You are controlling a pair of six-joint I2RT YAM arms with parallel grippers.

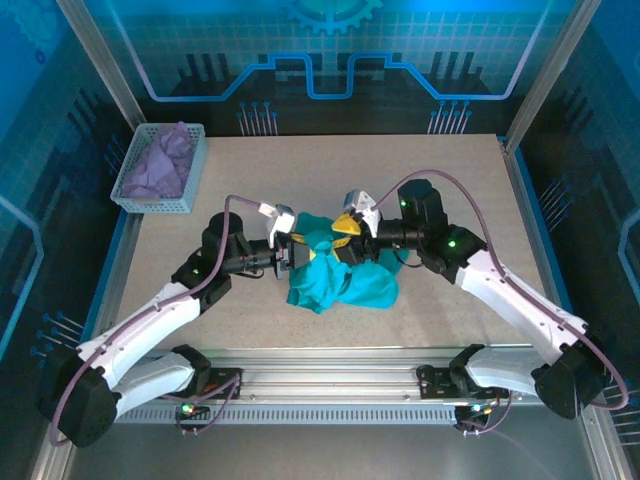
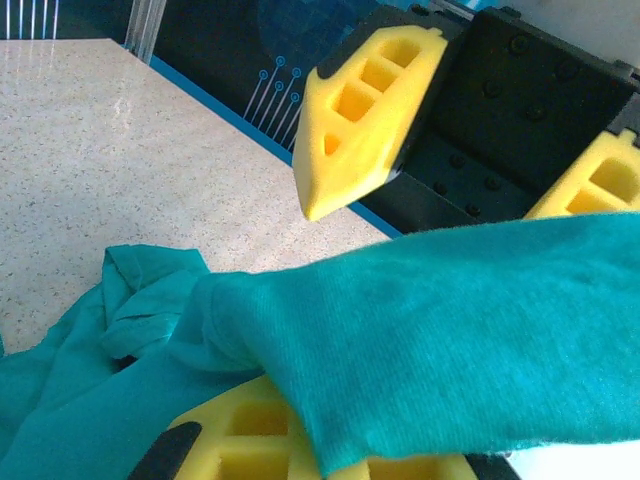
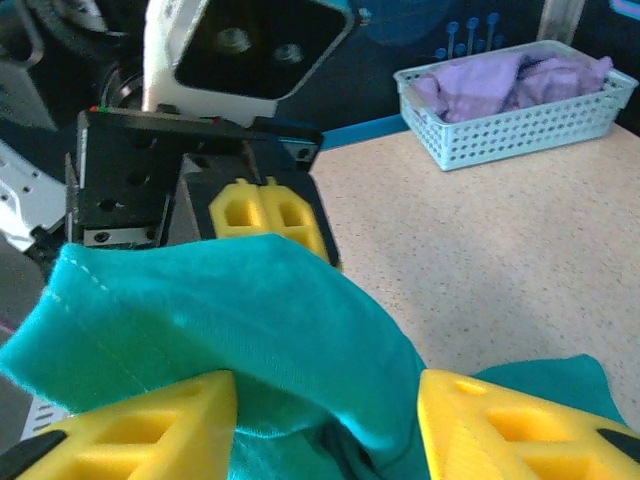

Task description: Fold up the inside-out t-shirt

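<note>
**Teal shirt held up over mid-worktop, one hand pinching it**

You've got the inside-out t-shirt point(image 1: 340, 280) held up, crumpled, above the middle of the worktop point(image 1: 450, 200), right between the two arms. Your left hand point(image 3: 265, 215) has its fingers pressed together on a fold, and a band of cloth stretches away from it. Your right hand point(image 3: 325, 405) stands with fingers apart, fabric draped through the gap, nothing pinched.

This looks like light, limp knit (it'll sag and bunch, with no stiffness to lean on). I'd take it at a hem or seam edge, not mid-panel.

Far-left corner: a pale perforated basket point(image 1: 150, 205) holds a crumpled lavender cloth point(image 1: 160, 165), well apart from the shirt.
</note>
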